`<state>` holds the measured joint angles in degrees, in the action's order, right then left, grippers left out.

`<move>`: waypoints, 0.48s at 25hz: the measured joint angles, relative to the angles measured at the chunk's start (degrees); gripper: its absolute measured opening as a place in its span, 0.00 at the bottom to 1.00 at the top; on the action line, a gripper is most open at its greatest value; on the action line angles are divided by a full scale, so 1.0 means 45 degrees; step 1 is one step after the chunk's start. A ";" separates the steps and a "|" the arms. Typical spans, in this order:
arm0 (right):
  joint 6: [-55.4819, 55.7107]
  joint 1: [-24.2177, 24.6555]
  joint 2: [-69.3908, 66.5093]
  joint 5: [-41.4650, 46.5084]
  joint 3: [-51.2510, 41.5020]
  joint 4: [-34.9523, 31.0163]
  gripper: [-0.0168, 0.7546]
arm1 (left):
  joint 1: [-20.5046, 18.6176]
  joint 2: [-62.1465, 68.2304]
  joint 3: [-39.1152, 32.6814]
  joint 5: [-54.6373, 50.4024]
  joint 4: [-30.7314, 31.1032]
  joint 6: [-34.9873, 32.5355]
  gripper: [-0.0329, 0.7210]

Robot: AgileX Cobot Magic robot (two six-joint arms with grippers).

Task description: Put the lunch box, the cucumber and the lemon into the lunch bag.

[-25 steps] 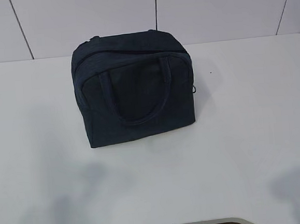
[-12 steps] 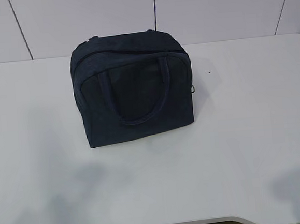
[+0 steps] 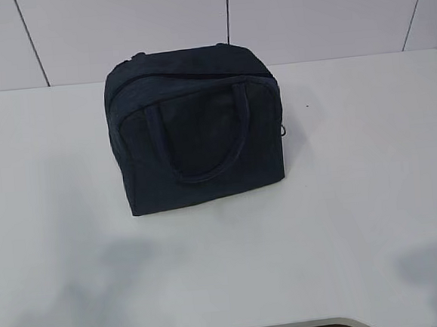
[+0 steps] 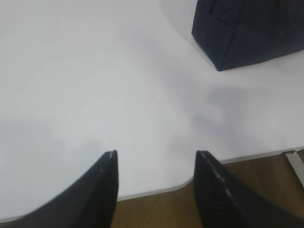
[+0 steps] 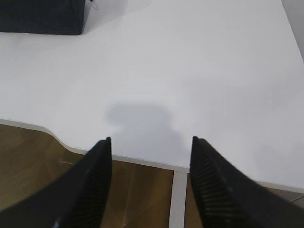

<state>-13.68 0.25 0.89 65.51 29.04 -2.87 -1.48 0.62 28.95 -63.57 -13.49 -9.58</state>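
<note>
Nearest me, my left gripper [image 4: 156, 159] hangs over the table's [image 3: 342, 199] front edge, jaws parted with nothing between them. My right gripper [image 5: 150, 145] hovers over the same edge farther right, likewise spread and empty. Beyond both, well apart from them, the lunch bag [image 3: 193, 127] stands upright toward the back of the table, its zipper drawn closed across the top, one handle [image 3: 199, 135] lying against its front face.

The lunch bag [image 3: 194, 127] stands mid-table [image 3: 357, 198], toward the back.
</note>
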 joint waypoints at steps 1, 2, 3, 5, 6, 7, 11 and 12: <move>0.0000 0.0000 0.0000 0.0000 0.0000 0.0000 0.58 | 0.0000 0.0000 0.0000 0.0000 0.0000 0.0000 0.53; 0.0000 0.0000 0.0000 0.0000 0.0000 0.0000 0.58 | 0.0000 0.0000 0.0000 0.0000 0.0000 0.0000 0.53; 0.0000 0.0000 0.0000 0.0000 0.0000 0.0000 0.58 | 0.0000 0.0000 0.0000 0.0000 -0.0021 0.0000 0.53; 0.0000 0.0000 0.0000 0.0000 0.0000 0.0000 0.58 | 0.0000 0.0000 0.0000 0.0000 -0.0021 0.0000 0.53; 0.0000 0.0000 0.0000 0.0000 0.0000 0.0000 0.58 | 0.0000 0.0000 0.0000 0.0000 -0.0021 0.0000 0.53; 0.0000 0.0000 0.0000 0.0000 0.0000 0.0000 0.58 | 0.0000 0.0000 0.0000 0.0000 -0.0021 0.0000 0.53; 0.0000 0.0000 0.0000 0.0000 0.0000 0.0000 0.58 | 0.0000 0.0000 0.0000 0.0000 -0.0021 0.0000 0.53; 0.0000 0.0000 0.0000 0.0000 0.0000 0.0000 0.58 | 0.0000 0.0000 0.0000 0.0000 -0.0021 0.0000 0.53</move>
<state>-13.68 0.25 0.89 65.51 29.04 -2.87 -1.48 0.62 28.95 -63.57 -13.58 -9.58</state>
